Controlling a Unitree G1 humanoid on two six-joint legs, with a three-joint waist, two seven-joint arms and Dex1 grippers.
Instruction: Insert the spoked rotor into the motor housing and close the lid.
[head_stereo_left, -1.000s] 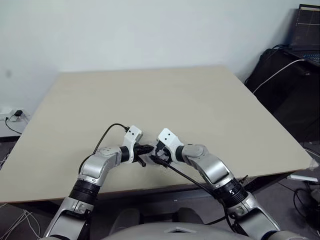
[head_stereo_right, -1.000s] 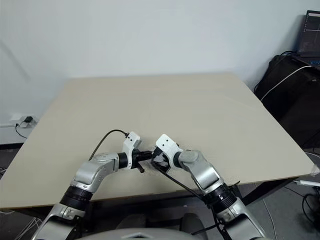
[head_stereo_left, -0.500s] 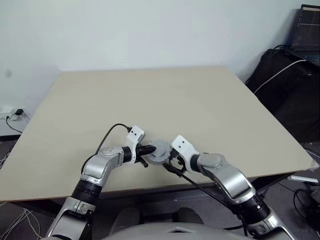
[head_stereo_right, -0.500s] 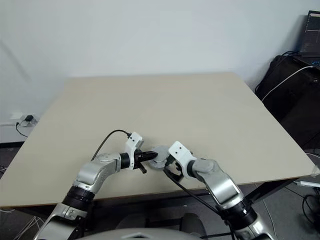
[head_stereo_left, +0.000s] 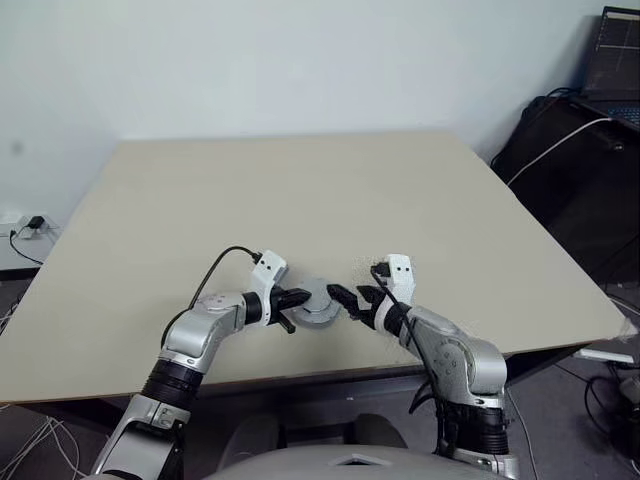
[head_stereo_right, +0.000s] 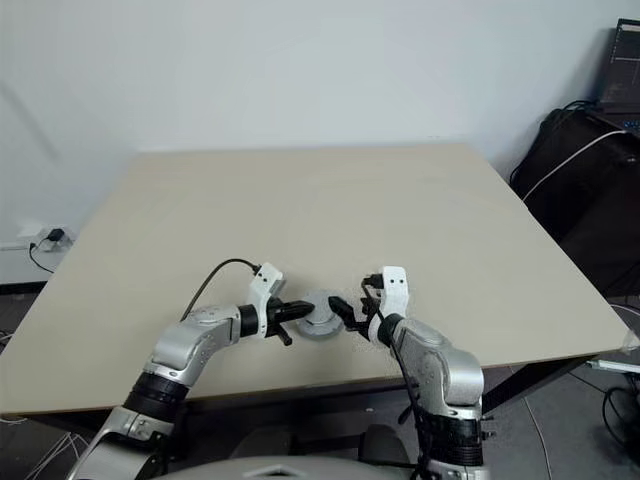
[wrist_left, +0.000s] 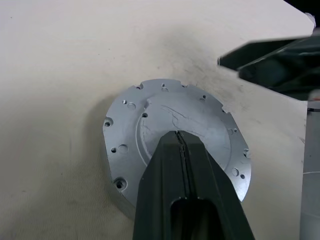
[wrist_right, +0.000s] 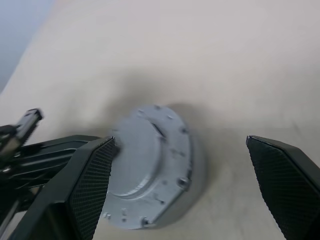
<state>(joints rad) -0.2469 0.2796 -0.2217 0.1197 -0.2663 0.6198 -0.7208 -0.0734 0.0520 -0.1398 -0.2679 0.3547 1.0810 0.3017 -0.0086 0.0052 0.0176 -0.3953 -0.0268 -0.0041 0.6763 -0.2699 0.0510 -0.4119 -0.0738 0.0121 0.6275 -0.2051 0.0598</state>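
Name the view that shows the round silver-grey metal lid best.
The left wrist view: the round silver-grey metal lid shows most of its top face and screw holes. The right wrist view shows it slanted; both eye views show it small between the grippers.

lid (head_stereo_left: 318, 300) on table (head_stereo_left: 300, 190), between tools

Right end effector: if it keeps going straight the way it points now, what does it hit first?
Most likely the lid: it lies between the open fingers of the right end effector. Just behind it sits the shut left end effector. Depth is hard to judge.
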